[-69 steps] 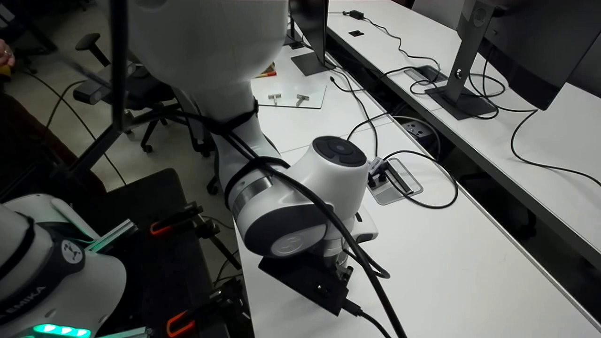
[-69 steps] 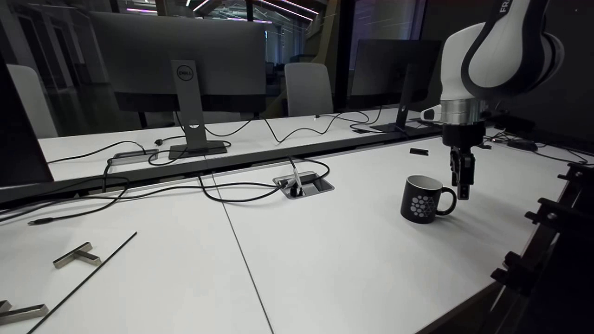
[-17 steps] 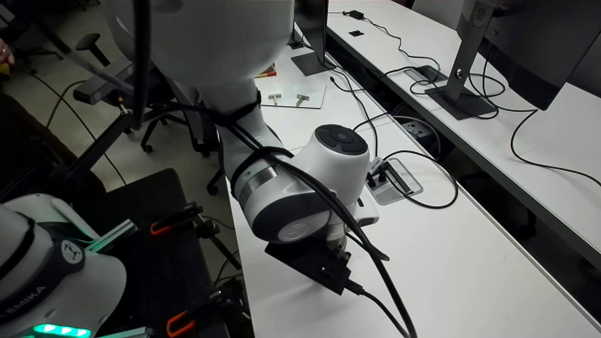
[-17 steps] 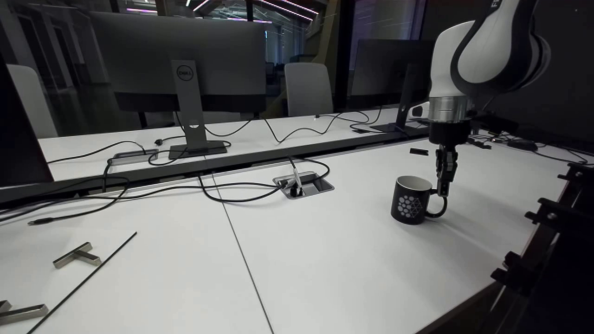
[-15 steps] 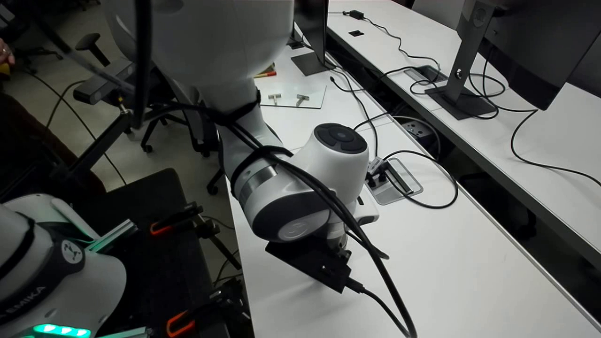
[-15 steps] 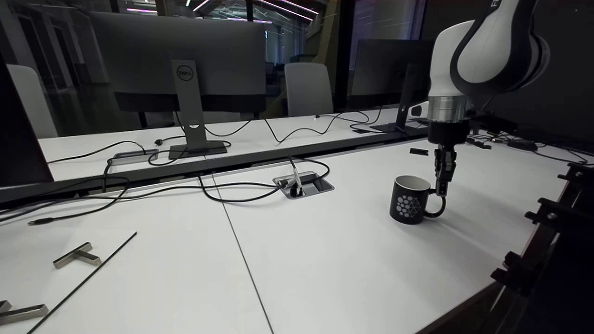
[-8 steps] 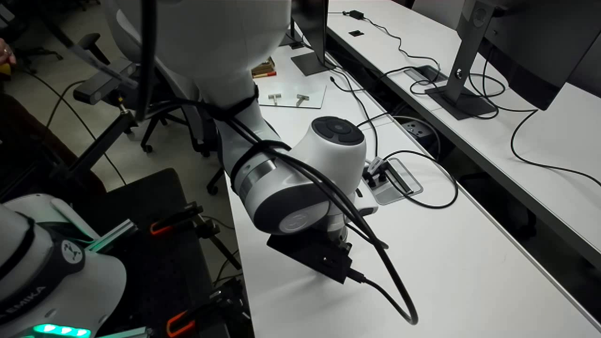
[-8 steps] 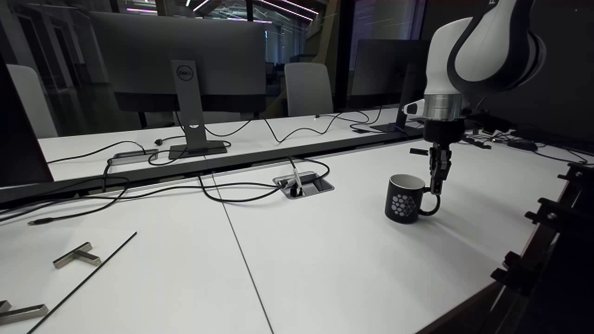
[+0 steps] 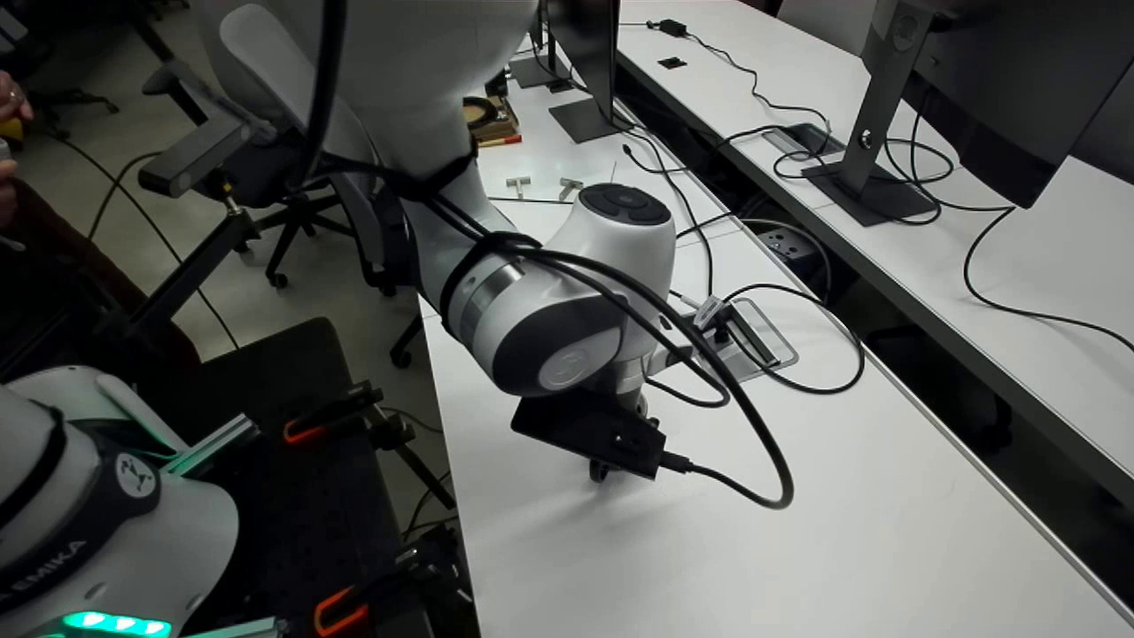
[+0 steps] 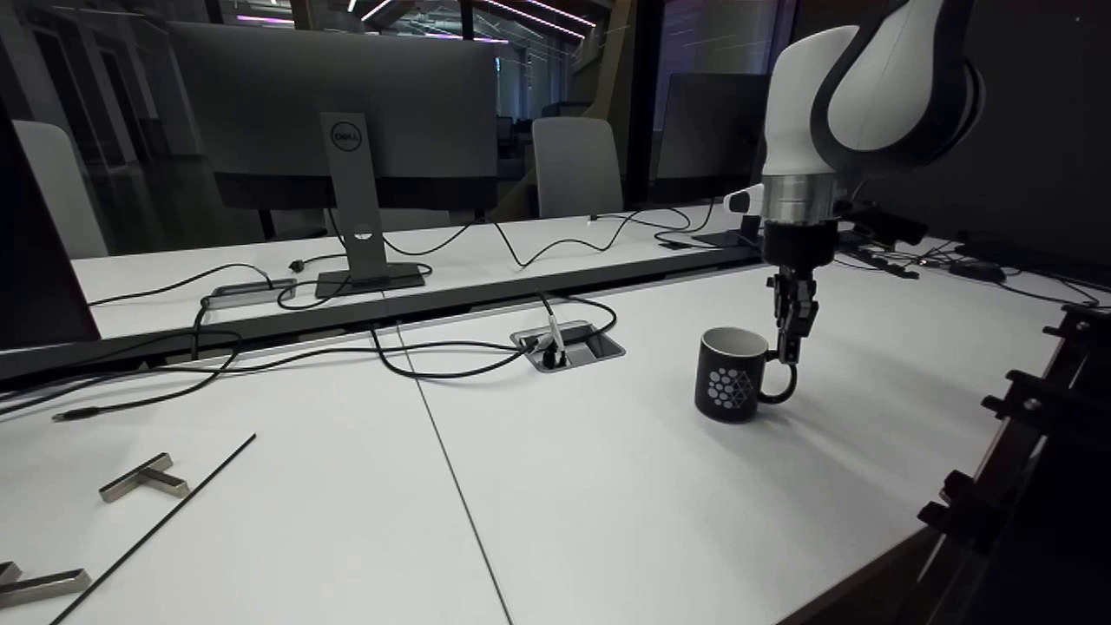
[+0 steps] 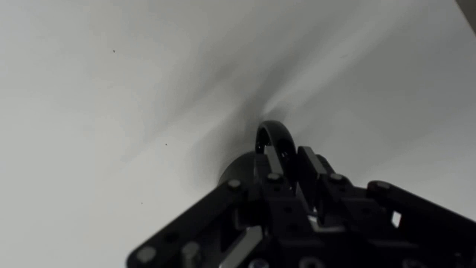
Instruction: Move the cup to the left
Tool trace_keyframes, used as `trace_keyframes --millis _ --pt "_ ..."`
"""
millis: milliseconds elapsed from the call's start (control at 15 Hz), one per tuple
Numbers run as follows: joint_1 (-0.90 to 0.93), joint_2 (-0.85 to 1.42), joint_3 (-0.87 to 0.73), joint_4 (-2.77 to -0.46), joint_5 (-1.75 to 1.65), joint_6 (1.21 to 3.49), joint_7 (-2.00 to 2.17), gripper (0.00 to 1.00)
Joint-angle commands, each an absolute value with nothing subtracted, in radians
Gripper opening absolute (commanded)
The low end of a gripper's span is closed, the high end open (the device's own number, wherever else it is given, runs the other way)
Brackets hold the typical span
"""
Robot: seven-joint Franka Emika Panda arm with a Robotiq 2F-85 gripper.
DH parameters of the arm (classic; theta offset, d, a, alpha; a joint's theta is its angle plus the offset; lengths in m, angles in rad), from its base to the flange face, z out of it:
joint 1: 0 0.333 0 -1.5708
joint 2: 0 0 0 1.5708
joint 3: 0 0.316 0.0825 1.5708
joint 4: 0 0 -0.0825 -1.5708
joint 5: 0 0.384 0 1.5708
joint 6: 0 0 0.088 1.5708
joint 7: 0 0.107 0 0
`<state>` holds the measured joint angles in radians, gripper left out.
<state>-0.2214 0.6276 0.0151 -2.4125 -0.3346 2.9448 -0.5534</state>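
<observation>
cup [image 10: 729, 380] and claw [image 10: 789, 353] sit farther left in an exterior view than before, the claw pinching the handle [image 11: 279, 134] with the upright cup just beside it, so the move looks well underway, with letting go and perhaps more travel remaining.

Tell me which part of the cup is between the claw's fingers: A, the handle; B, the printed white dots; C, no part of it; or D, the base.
A, since in the wrist view the fingers of the claw stand on either side of the handle of the cup.
</observation>
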Motion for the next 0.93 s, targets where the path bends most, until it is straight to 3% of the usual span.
trace_keyframes --millis 0,867 --pt "-0.176 0.601 0.006 -2.394 -0.365 2.904 -0.557 0.04" --pt "-0.122 0.612 0.078 -2.277 -0.354 2.781 -0.604 0.04"
